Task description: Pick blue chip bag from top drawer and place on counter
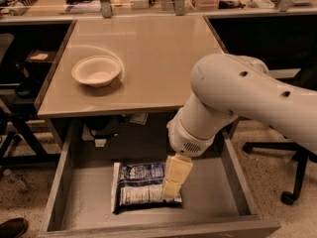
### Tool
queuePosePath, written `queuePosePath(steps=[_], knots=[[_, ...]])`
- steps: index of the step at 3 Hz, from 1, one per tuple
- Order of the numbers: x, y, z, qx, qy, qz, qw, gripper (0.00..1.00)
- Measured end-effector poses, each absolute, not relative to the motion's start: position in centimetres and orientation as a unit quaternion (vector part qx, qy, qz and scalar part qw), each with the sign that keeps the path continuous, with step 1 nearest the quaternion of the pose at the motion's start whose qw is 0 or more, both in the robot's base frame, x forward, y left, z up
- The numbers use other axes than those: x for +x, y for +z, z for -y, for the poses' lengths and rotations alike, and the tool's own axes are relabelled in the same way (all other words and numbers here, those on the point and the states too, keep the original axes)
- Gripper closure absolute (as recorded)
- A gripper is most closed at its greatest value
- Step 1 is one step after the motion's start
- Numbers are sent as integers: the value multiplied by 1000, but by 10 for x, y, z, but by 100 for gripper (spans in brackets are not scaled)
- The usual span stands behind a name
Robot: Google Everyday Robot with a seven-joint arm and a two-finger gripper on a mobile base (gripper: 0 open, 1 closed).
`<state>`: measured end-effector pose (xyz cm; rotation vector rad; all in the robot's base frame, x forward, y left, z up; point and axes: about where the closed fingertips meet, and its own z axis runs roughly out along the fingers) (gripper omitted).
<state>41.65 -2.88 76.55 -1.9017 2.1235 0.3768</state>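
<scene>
**Spotter:** One container at a time, please. What's in the top drawer (58,197)?

**Operator:** I've got it pulled out below the tabletop, and it holds the blue chip bag (138,185). The bag lies flat on the grey floor with its white label panel facing up. It sits right under my gripper (172,190) and spreads away to the gripper's left in the camera view.

**Spotter:** Gripper down on it?

**Operator:** It's down inside the drawer, at the bag's right-hand edge, and its tip overlaps the foil from where I'm watching. Touching or just above, I can't say. Apart or together, I cannot tell either. All I see is one cream block hanging from the big white arm (237,95).

**Spotter:** Rest of the drawer?

**Operator:** Grey floor on the other side of the gripper from the bag, running out to the side wall. More grey floor lies between the gripper and the front lip.

**Spotter:** And the counter?

**Operator:** The counter (163,53) is above and behind the gripper, beige and glossy. One white bowl (96,71) stands on it, well apart from the gripper, up and to its left in the view. The bowl's inside shows plain white. Further back from the gripper is a cluttered bench (148,4) with metal posts.
</scene>
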Motion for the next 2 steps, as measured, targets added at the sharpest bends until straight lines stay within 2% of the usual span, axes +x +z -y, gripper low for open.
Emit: queuePosePath(steps=[2], knots=[[399, 703, -20, -664, 160, -714, 154, 0]])
